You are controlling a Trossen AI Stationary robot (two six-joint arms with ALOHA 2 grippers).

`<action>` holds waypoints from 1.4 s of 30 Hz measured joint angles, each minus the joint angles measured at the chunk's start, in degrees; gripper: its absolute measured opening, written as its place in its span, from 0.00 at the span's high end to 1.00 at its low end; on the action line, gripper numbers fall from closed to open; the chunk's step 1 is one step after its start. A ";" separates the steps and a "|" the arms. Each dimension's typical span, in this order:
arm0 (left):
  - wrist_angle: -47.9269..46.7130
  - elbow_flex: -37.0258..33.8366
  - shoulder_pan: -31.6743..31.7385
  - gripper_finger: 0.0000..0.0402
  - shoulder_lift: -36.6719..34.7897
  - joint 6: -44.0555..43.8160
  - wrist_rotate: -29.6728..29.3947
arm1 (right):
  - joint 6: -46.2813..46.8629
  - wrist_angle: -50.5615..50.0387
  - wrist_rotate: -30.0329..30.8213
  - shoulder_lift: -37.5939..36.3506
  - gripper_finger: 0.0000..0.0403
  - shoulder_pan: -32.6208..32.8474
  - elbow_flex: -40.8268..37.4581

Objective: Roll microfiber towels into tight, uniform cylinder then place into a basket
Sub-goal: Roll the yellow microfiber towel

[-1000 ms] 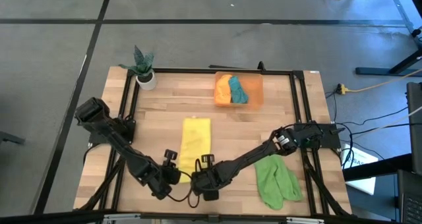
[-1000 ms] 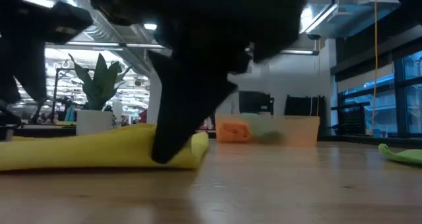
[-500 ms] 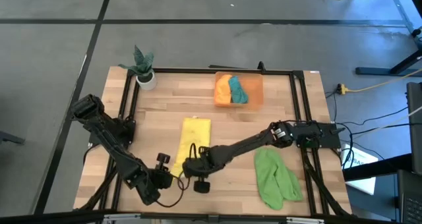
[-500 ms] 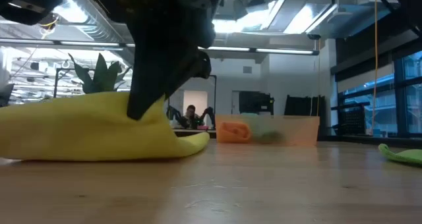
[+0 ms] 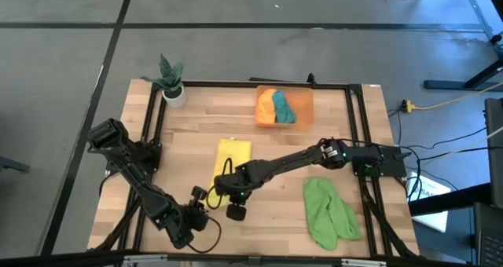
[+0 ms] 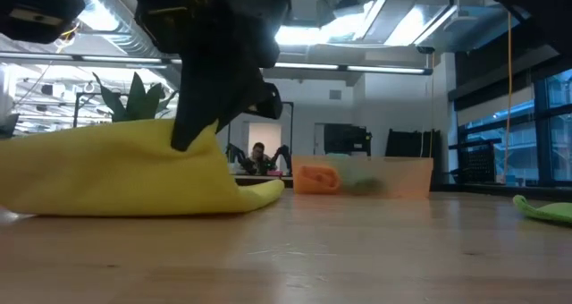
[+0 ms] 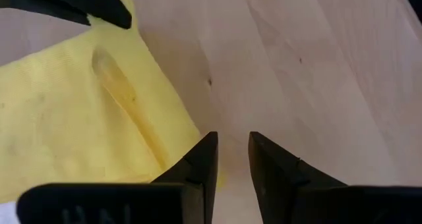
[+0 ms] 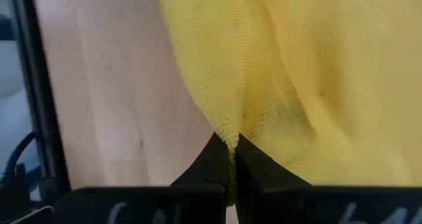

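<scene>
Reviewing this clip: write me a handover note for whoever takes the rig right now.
Right hand: shut on the near edge of the yellow towel, lifting it off the table.
Left hand: open, holding nothing, just beside that towel's near corner.
Basket at the far edge holds the orange towel and teal towel.
Green towel lies loose and unrolled on the right side.
Done: two towels in the basket.
Left: roll the yellow one and place it, then the green one.
</scene>
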 joint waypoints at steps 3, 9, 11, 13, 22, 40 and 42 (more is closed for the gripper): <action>0.10 0.00 -0.01 0.81 0.01 0.00 -0.44 | 3.28 -1.77 1.84 0.00 0.99 -0.28 -0.02; 1.55 -2.23 1.28 0.81 -0.01 -0.04 -0.69 | 3.55 -2.39 2.91 -0.02 0.99 -0.30 -0.03; 4.13 -3.80 1.75 0.81 -0.01 0.12 0.18 | 3.47 -2.37 3.01 -0.02 0.99 -0.28 -0.04; 5.57 -5.14 2.21 0.81 -0.01 0.48 1.55 | 3.32 -2.35 3.04 -0.02 0.99 -0.28 -0.03; 10.65 -6.78 2.85 0.81 -0.01 1.38 8.73 | 2.05 -2.33 3.75 -0.02 0.99 -0.30 -0.04; 14.81 -8.48 5.04 0.81 -0.03 4.95 5.40 | 0.61 -2.23 3.66 -0.13 0.99 -0.35 -0.04; 14.83 -8.48 5.02 0.81 -0.03 4.12 5.40 | 0.63 -2.12 3.64 -0.13 0.99 -0.37 -0.07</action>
